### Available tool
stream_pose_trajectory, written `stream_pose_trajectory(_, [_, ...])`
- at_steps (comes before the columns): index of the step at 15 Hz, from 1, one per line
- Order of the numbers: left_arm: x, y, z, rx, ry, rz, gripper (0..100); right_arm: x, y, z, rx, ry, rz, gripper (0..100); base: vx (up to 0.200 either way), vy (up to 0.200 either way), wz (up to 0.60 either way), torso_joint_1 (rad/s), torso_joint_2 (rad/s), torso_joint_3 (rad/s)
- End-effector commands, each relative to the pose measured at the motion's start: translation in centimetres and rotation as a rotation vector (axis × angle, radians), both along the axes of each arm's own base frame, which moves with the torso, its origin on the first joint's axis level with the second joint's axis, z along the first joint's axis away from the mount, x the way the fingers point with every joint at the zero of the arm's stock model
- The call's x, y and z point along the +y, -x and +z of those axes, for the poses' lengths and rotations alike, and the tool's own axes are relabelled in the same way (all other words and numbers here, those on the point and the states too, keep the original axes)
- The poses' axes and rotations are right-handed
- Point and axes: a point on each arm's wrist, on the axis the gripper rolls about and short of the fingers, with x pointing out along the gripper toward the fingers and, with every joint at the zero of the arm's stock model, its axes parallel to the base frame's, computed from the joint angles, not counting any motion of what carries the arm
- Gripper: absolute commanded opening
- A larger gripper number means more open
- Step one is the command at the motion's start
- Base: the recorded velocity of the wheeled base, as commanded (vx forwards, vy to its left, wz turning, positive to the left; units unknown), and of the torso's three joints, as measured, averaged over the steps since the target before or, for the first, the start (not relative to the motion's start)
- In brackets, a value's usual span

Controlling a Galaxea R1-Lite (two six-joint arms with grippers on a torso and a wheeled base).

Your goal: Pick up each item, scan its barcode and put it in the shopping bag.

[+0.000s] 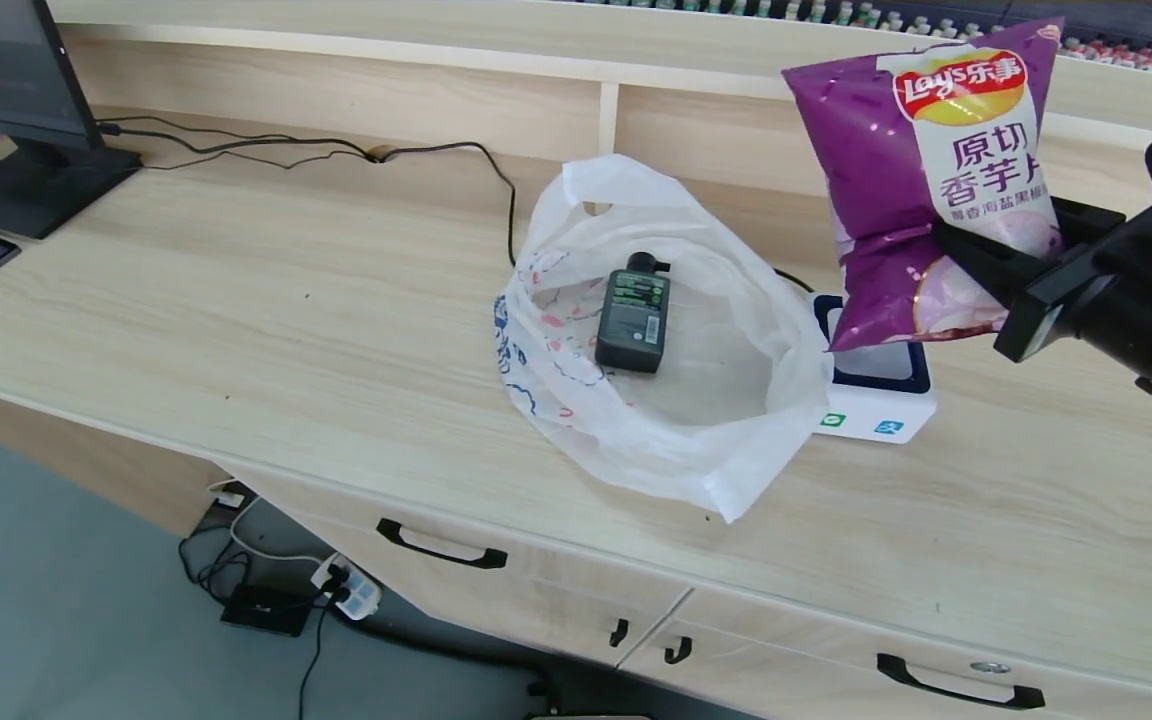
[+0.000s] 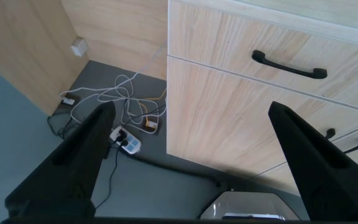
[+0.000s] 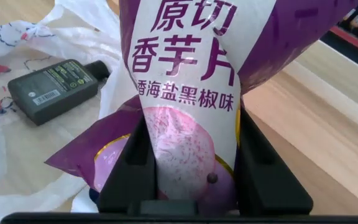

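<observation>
Head view: right pincer (image 1: 1021,250) clamped on the lower part of a purple chip bag (image 1: 936,150), held upright over the scanner (image 1: 876,390) — just beside the shopping bag (image 1: 786,340) on the table (image 1: 236,320). A dark bottle (image 1: 633,315) lies flat inside it. Left wrist view — left pincer (image 2: 191,115) wide, empty, before drawers (image 2: 229,74).

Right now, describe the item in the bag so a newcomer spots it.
On the wooden counter lies an open white shopping bag. Inside lies a flat dark bottle, label up. Unlike the purple chip bag in the right gripper, it is small and blackish.
</observation>
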Motion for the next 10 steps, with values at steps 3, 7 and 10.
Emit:
stream_pose_trajectory(3, [0.0, 0.0, 0.0, -0.002, 0.000, 0.000, 100, -0.3, 0.7, -1.8, 0.044, 0.050, -0.007, 0, 0.000, 0.000, 0.00, 0.000, 0.00, 0.000])
stream_pose_trajectory(7, [0.0, 0.0, 0.0, -0.002, 0.003, 0.000, 100, -0.7, 1.2, -2.5, 0.067, 0.053, -0.020, 0, 0.000, 0.000, 0.00, 0.000, 0.00, 0.000])
stream_pose_trajectory(10, [0.0, 0.0, 0.0, -0.001, 0.005, 0.000, 100, -0.8, 1.2, -2.5, 0.067, 0.050, -0.023, 0, 0.000, 0.000, 0.00, 0.000, 0.00, 0.000])
